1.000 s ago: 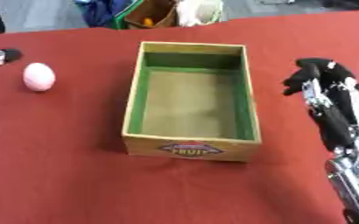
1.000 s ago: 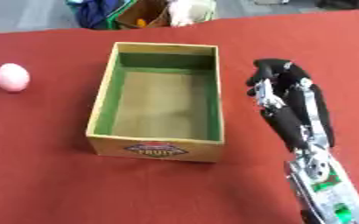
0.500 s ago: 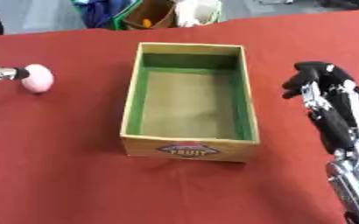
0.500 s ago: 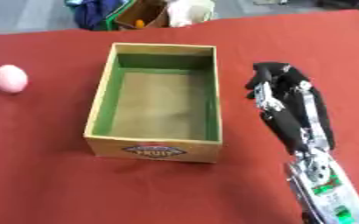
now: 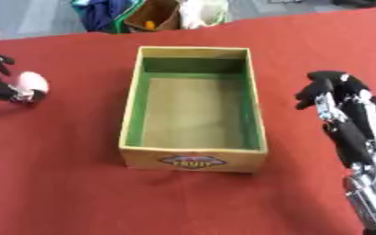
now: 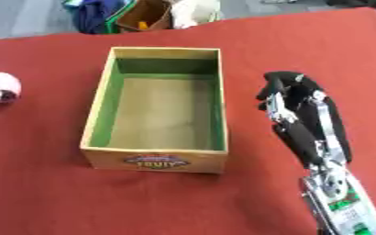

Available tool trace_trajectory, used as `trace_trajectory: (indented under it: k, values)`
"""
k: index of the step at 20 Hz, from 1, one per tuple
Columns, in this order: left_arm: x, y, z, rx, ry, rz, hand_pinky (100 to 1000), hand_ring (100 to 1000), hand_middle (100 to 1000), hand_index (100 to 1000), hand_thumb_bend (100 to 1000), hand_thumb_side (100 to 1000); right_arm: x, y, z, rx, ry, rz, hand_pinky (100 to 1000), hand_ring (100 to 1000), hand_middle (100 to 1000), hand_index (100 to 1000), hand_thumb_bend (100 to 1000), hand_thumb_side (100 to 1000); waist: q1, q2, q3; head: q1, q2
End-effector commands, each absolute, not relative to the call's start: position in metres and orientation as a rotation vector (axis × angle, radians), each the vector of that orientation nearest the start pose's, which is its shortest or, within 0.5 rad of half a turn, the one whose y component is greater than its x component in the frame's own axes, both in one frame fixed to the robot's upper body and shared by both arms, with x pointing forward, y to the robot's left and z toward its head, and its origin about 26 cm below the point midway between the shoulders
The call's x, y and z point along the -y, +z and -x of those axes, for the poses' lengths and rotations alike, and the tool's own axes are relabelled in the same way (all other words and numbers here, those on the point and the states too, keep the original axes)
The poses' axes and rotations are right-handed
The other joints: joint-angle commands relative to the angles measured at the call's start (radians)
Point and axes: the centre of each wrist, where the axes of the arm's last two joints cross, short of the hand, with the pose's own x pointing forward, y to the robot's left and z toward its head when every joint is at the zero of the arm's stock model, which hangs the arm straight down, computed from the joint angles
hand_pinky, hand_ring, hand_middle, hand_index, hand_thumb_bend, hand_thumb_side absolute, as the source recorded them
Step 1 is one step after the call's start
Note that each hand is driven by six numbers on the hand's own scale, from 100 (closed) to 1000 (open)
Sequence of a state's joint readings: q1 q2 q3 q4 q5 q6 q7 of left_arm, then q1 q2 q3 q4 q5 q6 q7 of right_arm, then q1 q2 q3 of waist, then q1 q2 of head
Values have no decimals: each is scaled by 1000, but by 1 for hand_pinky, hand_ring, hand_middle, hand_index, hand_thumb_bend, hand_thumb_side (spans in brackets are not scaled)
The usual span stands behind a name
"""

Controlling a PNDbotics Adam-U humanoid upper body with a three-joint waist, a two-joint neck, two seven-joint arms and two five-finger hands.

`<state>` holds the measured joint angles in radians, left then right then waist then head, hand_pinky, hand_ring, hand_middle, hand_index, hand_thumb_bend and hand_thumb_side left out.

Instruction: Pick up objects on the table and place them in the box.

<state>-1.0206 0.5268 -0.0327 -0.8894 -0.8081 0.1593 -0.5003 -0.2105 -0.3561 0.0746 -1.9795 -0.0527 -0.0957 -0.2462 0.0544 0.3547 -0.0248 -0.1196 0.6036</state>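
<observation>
Since a second ago the left robot hand [image 5: 0, 81] has been creeping in from the left edge and is now sitting right up against the pink egg-shaped object [image 5: 32, 82], which was lying alone before. Its dark fingers are reaching around the near side of the egg, one finger curling above it, but honestly I cannot tell whether they are actually clamping on it or just touching.

Only one loose object is showing on the red surface [image 5: 79, 193], and it's that egg, at the left robot hand's fingertips, well apart from the right robot hand.

One box [image 5: 193, 108] is sitting between the two robot hands, closer to the right one. It's a yellowish cardboard box with green inner walls and a plain brown floor, nothing inside it. The label [image 5: 193, 161] on the near wall is reading "FRUIT".

The right robot hand [image 6: 291, 110] is hanging just off the box's right wall, not touching it, fingers curling inward and holding nothing; it's barely shifted.

Room-wise, open red surface is running all around the box: a wide strip between the egg and the box's left wall, a narrower one on the right hand's side, and plenty in front. Some bags and clutter [image 5: 151, 13] are sitting past the surface's far edge.
</observation>
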Motion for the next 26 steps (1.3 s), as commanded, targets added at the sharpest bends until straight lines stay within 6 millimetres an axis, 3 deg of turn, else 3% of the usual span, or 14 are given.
trace_trajectory:
  k: [1,10,16,22,26]
  values:
    - [-330,265,-480,1237,-1035,-892,589,772,776,947,690,511,256,175,-290,2307,170,191,489,552,491,682,100,478,1,-16,-1,8,-14]
    - [-330,256,-485,1173,-984,-975,542,744,722,908,564,574,255,176,-291,2311,170,179,489,551,491,682,100,479,1,-13,-17,26,-26]
    - [-333,250,-487,1137,-961,-1011,511,722,699,888,497,563,254,176,-291,2312,170,175,490,550,490,683,100,480,3,-11,-23,28,-29]
    - [-332,248,-488,1153,-960,-986,452,663,640,807,340,482,254,176,-291,2311,167,177,490,550,490,683,100,481,4,-9,-24,28,-25]
    - [-330,249,-488,1183,-958,-973,405,616,607,727,169,383,254,176,-291,2309,161,177,491,550,490,684,100,482,3,-10,-26,29,-25]
